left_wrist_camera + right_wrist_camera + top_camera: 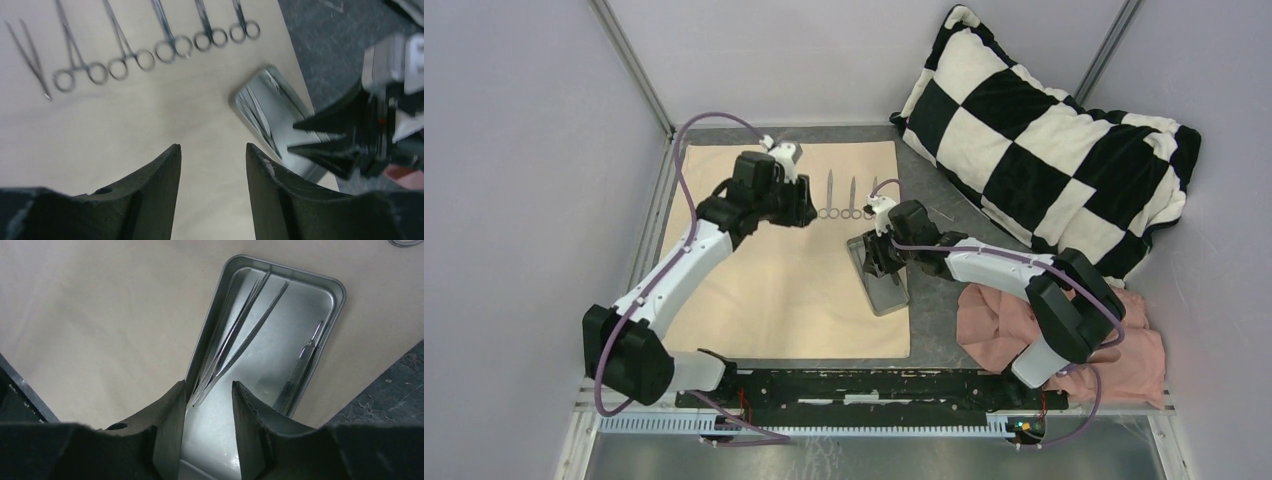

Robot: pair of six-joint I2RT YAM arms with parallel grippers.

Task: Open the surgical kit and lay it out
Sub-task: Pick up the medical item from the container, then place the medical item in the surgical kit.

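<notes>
The matte beige cloth wrap (764, 300) lies flat across the speckled grey table (939, 310), leaving broad bare cloth under the left gripper (212, 147), whose jaws are apart and empty. A plump checkered pillow (1044, 130) and a crumpled pink cloth (1114, 360) crowd the right side. At the wrap's right edge sits the round-cornered metal tray (285, 335), partly hidden by the right gripper (207, 390), whose parted jaws straddle the near end of the shiny tweezers (232, 337) without pinching them. A slim handle (300, 365) lies beside them. The ring-handled instruments (165, 27) lie in a row, their tips cut off.
</notes>
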